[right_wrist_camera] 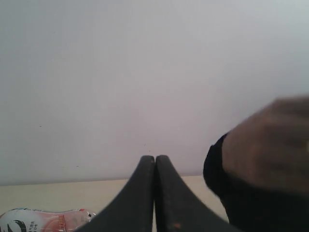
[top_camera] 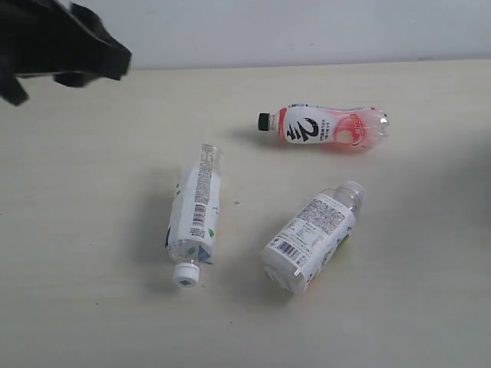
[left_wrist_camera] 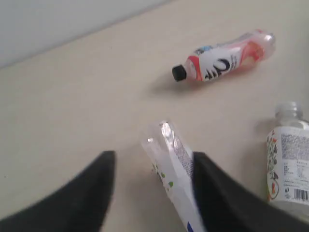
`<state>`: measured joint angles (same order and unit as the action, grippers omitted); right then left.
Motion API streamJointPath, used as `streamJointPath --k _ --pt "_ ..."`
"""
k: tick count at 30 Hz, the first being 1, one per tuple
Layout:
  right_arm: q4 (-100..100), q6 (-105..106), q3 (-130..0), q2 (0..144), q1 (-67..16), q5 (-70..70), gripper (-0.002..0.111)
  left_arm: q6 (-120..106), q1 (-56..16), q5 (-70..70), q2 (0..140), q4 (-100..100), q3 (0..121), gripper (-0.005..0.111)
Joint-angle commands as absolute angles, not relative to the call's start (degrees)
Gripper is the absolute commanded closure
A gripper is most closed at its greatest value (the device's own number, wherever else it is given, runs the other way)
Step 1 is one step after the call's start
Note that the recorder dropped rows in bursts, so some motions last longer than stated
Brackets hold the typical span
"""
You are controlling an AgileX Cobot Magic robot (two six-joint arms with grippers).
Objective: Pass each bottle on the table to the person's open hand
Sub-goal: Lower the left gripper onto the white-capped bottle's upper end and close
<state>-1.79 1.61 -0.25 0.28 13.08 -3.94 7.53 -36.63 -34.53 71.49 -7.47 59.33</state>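
Three bottles lie on their sides on the pale table (top_camera: 92, 153). The pink bottle (top_camera: 322, 126) with a black cap and a black "2" is farthest back. A white-capped bottle (top_camera: 196, 215) lies left of centre and another white-labelled bottle (top_camera: 311, 234) right of centre. My left gripper (top_camera: 100, 57) hangs high at the back left, open and empty. Between its fingers in the left wrist view (left_wrist_camera: 153, 157) the left white bottle (left_wrist_camera: 171, 169) shows on the table below. My right gripper (right_wrist_camera: 155, 158) is shut, holding nothing. A person's hand (right_wrist_camera: 270, 140) with a dark sleeve is blurred beside it.
A plain white wall (top_camera: 307, 31) runs behind the table's far edge. The pink bottle (right_wrist_camera: 43, 220) shows low in the right wrist view and again (left_wrist_camera: 224, 58) in the left wrist view, where the right white bottle (left_wrist_camera: 289, 159) sits at the frame's edge.
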Motion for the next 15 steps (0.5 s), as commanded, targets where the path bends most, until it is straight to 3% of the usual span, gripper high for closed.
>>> streamJointPath --k 1,3,15 --pt "-1.54 1.76 0.0 0.0 13.36 -4.3 0.108 9.64 -36.59 -37.21 79.66 -5.33 61.79 0.01" --pt "-1.54 1.76 0.0 0.0 13.36 -4.3 0.108 12.17 -36.59 -37.37 83.27 -5.4 61.91 0.002" --pt "-1.54 1.76 0.0 0.0 13.36 -4.3 0.108 27.69 -36.59 -27.34 95.63 -5.4 61.91 0.002"
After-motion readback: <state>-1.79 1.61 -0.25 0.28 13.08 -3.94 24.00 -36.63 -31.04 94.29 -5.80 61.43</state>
